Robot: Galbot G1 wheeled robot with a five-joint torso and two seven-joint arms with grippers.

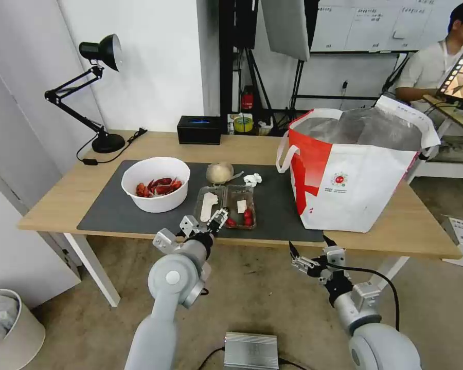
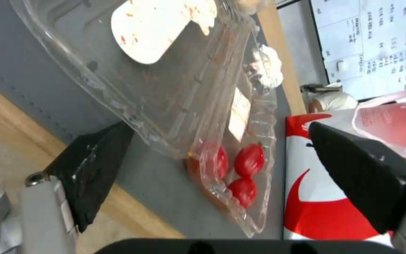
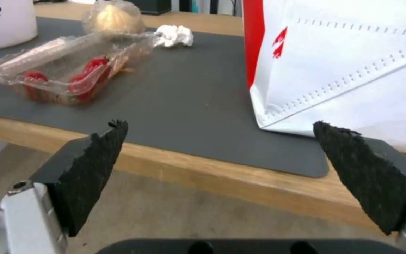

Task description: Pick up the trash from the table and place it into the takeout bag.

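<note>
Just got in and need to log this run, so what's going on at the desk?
The robot is clearing leftovers into the takeout bag, which stands open on the table. Its left hand, fingers open, is at the near edge of the clamshell box holding tomatoes, not gripping it. The right hand waits open by the table's near edge. The bowl, cup and tissue sit on the mat.

- On the desk [image 1: 61,205] lies a mat [image 1: 108,213].
- The bowl [image 1: 156,184] sits on the mat's left part.
- The clamshell box [image 1: 226,205] lies right of the bowl, the cup [image 1: 219,172] and tissue [image 1: 252,179] behind it.
- The takeout bag [image 1: 355,174] stands at the right.
</note>
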